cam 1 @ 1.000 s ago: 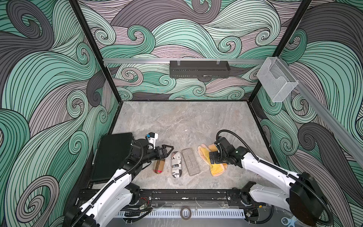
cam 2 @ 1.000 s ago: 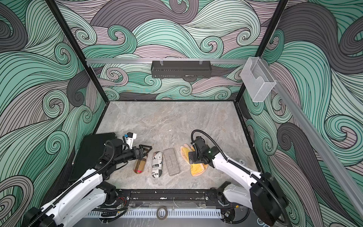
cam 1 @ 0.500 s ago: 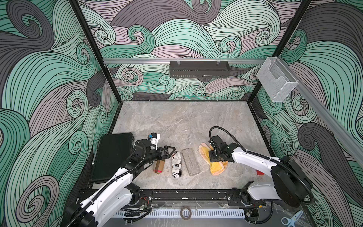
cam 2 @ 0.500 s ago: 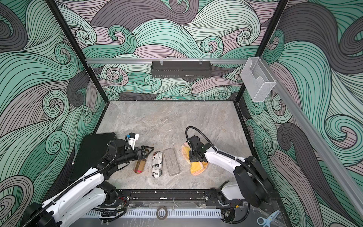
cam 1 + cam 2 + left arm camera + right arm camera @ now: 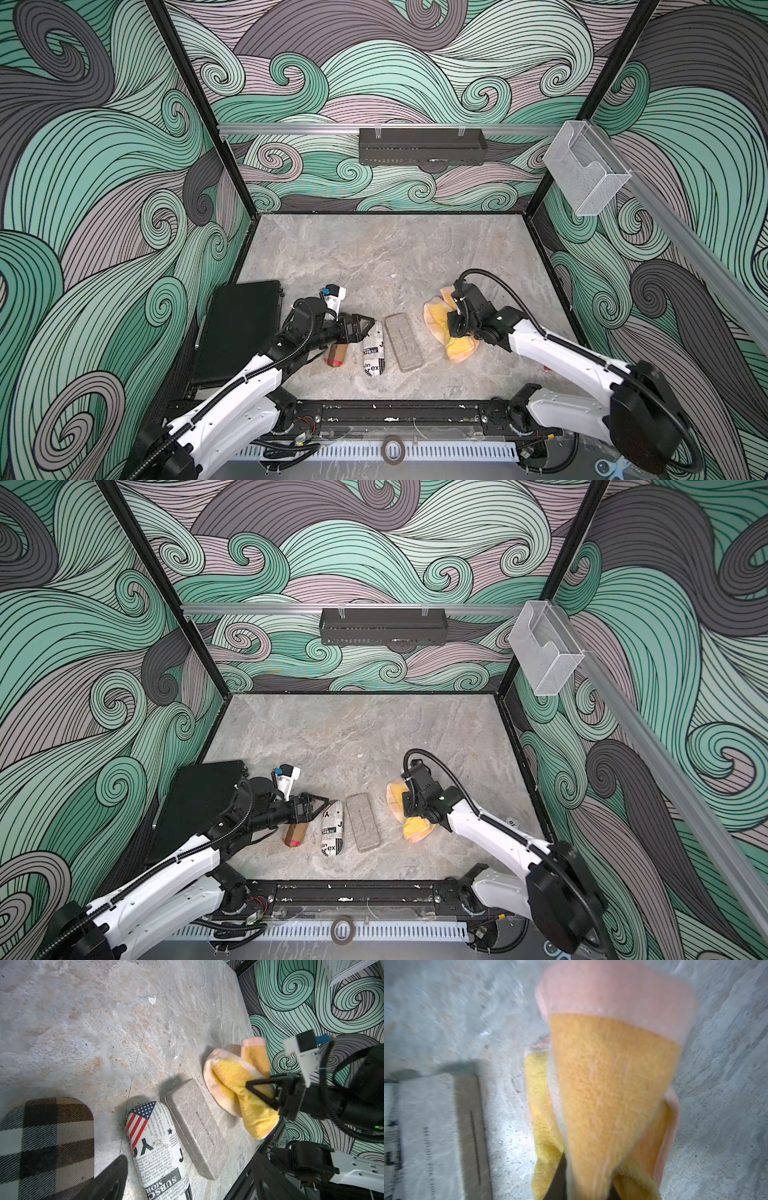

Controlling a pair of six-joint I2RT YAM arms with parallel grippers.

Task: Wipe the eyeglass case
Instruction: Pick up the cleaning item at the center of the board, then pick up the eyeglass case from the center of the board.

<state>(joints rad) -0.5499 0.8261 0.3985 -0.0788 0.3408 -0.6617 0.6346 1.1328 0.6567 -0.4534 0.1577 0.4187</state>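
Left wrist view shows three cases side by side in the lower half of the frame: a brown plaid case (image 5: 47, 1147) at lower left, a newspaper-print eyeglass case (image 5: 158, 1151) in the middle and a grey marbled case (image 5: 197, 1128) to its right. All lie flat on the stone-look table (image 5: 83, 1022), the last two nearly touching. Further right, the right gripper (image 5: 249, 1086) is pinched tight on a bunched yellow-and-pink cloth (image 5: 232, 1076), whose loose folds rest on the table just beside the grey case. Gripping it by a gathered fold leaves a soft pad free to rub with, I judge. In a top view the left gripper (image 5: 366, 328) hovers at the upper end of the newspaper-print case, jaws spread with nothing held. It is likely lined up to pin that case so it will not slide under the cloth. The task does not say which case is meant, so this is a guess. That case's long axis runs up and down the top view, barely tilted, with the flag end uppermost and the text end toward the bottom of the frame.
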